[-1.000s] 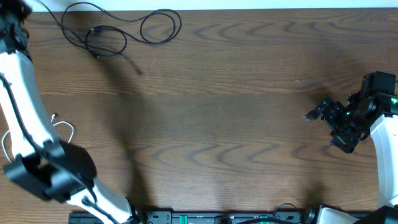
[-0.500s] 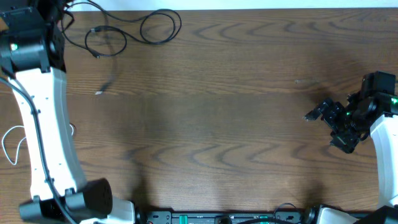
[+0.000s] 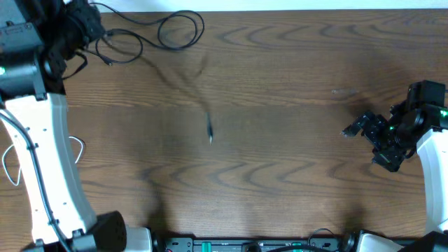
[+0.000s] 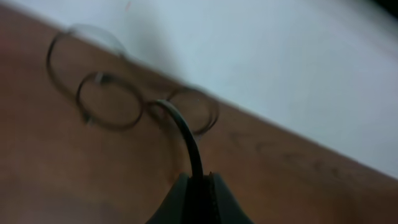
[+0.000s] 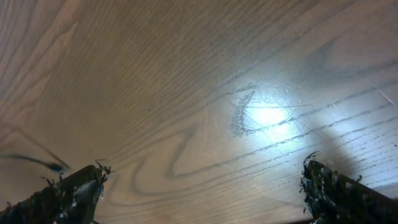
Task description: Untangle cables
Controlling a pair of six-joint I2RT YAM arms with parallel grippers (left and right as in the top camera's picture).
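Observation:
My left gripper (image 3: 85, 22) is at the far left corner, shut on a black cable. In the left wrist view the cable (image 4: 189, 143) rises from between the closed jaws (image 4: 198, 178). Its free end (image 3: 209, 131) swings, blurred, over the middle of the table. More black cable lies in loops (image 3: 180, 30) at the far edge, also seen in the left wrist view (image 4: 111, 102). A white cable (image 3: 79, 145) lies at the left edge, partly hidden by the left arm. My right gripper (image 3: 369, 143) is open and empty at the right, low over bare wood (image 5: 202, 193).
The wooden table (image 3: 280, 84) ends at a white far edge (image 3: 315, 5). The left arm's white links (image 3: 52, 154) cover the left side. A black rail (image 3: 245, 245) runs along the front edge.
The left arm has swung to the right at the far left corner with a black cable in its grip. The cable's free end has swept right towards the middle. The right arm is still.

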